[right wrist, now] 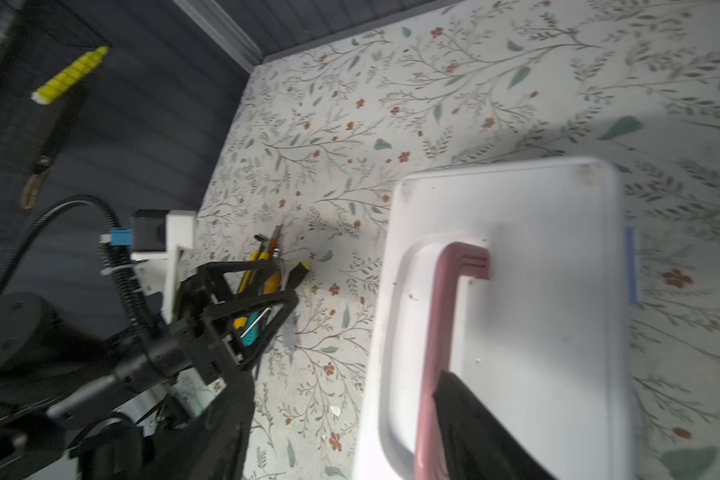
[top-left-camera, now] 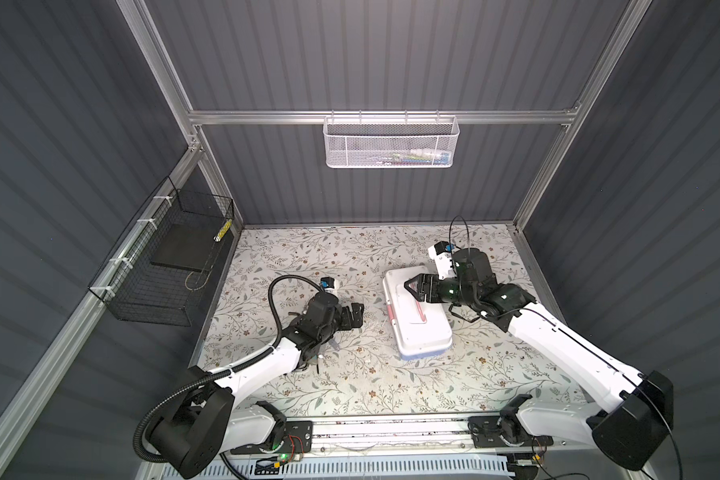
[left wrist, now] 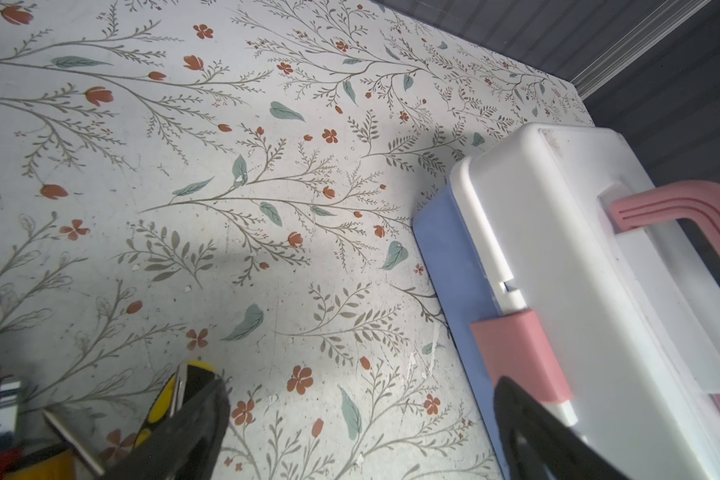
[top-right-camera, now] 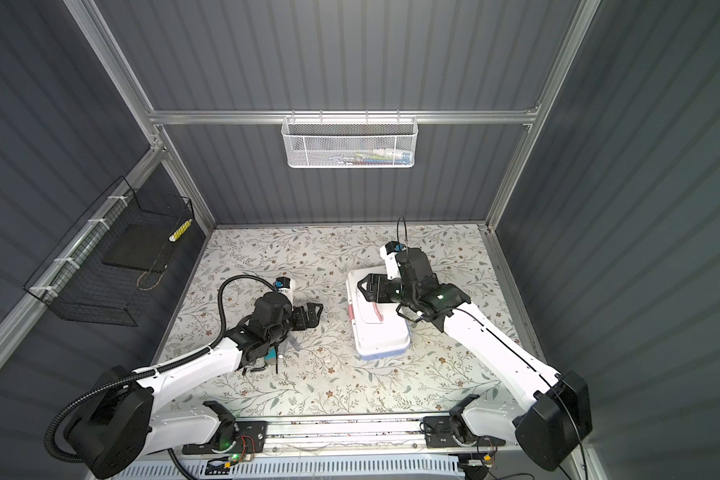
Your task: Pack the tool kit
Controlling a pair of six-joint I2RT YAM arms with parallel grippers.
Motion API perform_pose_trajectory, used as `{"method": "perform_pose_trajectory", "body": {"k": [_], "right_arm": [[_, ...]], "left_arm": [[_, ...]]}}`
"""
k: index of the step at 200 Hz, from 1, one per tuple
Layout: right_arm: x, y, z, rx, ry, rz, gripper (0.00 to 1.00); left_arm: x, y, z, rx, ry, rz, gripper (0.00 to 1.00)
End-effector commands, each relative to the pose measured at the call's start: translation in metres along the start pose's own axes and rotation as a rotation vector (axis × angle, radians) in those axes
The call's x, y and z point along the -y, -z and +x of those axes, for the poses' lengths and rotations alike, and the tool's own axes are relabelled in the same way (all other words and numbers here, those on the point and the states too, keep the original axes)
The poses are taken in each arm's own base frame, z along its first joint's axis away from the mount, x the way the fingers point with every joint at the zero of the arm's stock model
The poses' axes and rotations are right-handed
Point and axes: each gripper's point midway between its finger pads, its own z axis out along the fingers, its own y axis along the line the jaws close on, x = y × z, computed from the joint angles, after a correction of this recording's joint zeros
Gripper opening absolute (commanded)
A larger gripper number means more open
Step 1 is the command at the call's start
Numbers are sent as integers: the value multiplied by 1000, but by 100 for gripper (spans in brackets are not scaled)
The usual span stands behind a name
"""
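Observation:
The tool kit (top-left-camera: pixel 422 328) (top-right-camera: pixel 381 332) lies on the floral table right of centre, its white lid shut over a light blue base. The pink handle (right wrist: pixel 437 316) lies flat on the lid, and a pink latch (left wrist: pixel 520 353) sits on the case's long side. My right gripper (top-left-camera: pixel 411 287) (right wrist: pixel 344 386) is open over the case's far end. One of its fingers is beside the handle, the other is also above the lid. Left of the case, my left gripper (top-left-camera: pixel 355 316) (left wrist: pixel 360 399) stands open and empty. Loose tools (right wrist: pixel 267 270) (top-right-camera: pixel 272 356) (left wrist: pixel 175 399) lie under the left arm: yellow knives, screwdrivers and a hex key.
A white mesh basket (top-left-camera: pixel 391 143) holding small items hangs on the back rail. A black wire basket (top-left-camera: pixel 163 266) with a dark slab and a yellow piece hangs on the left wall. Grey walls and aluminium posts close in the table (top-left-camera: pixel 350 390).

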Motion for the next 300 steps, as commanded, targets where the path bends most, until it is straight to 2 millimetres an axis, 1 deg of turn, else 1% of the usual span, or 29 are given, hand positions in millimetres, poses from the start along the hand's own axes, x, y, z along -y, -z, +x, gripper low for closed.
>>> {"method": "perform_pose_trajectory", "body": {"k": [1,32,74,94,110,141,181,215,254,273,294,300], "right_arm": [[33,4,10,-46,71,279,71],[30,1,16,-105,162,403,70],[19,-16,27,-161,271,497,66],[23,-24,32,-197,312,577,64],[27,-28,32,-202,339,620,62],[33,-33,33,-205,351,649,57],[39,-37,34,-206,352,674,48],[42,-41,39,-214,324,652,41],[52,-40,41,-217,303,682,33],[53,-39,42,-216,287,679,30],[51,-39,42,-211,270,665,23],[51,-39,43,-210,263,658,22]], "left_arm": [[-5,1,11,-32,-28,-16,99],[-4,0,12,-33,-26,-11,99],[-3,-4,17,-38,-2,5,99],[-3,-5,20,-46,3,11,99],[-2,-7,21,-52,4,15,99],[1,-8,22,-56,8,33,100],[1,-8,22,-55,11,37,99],[2,-9,23,-63,9,39,100],[1,-8,24,-59,10,40,99],[0,-9,24,-61,10,32,100],[1,-10,24,-71,9,32,100],[2,-10,23,-69,10,34,99]]}}
